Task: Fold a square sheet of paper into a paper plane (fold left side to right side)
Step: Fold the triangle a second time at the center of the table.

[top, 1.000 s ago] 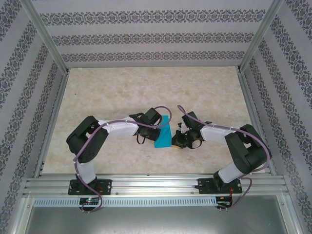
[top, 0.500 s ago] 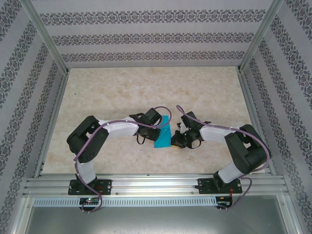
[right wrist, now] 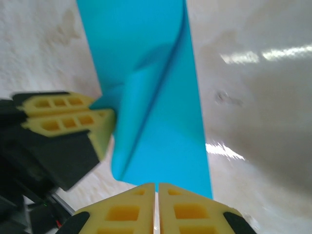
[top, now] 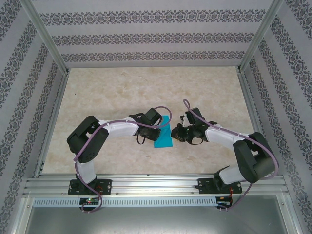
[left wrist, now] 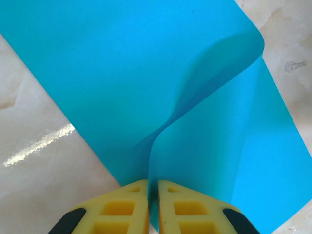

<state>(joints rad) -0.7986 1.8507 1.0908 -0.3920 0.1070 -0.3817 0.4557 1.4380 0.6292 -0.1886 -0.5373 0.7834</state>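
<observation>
Paper sheet [left wrist: 122, 73], one, half folded, left pincer [left wrist: 152, 189] clamping it, right pincer [right wrist: 156, 191] closed.

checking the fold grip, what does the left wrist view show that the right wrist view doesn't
Left wrist: the left gripper from behind, its yellow fingers shut on an edge of the paper, with a flap curling up to a rounded corner. Right wrist: the right gripper, shut, at the paper's near end, and the left gripper side-on, pinching the paper's left edge. Both: the teal paper, partly lifted, on the marbled table.
</observation>
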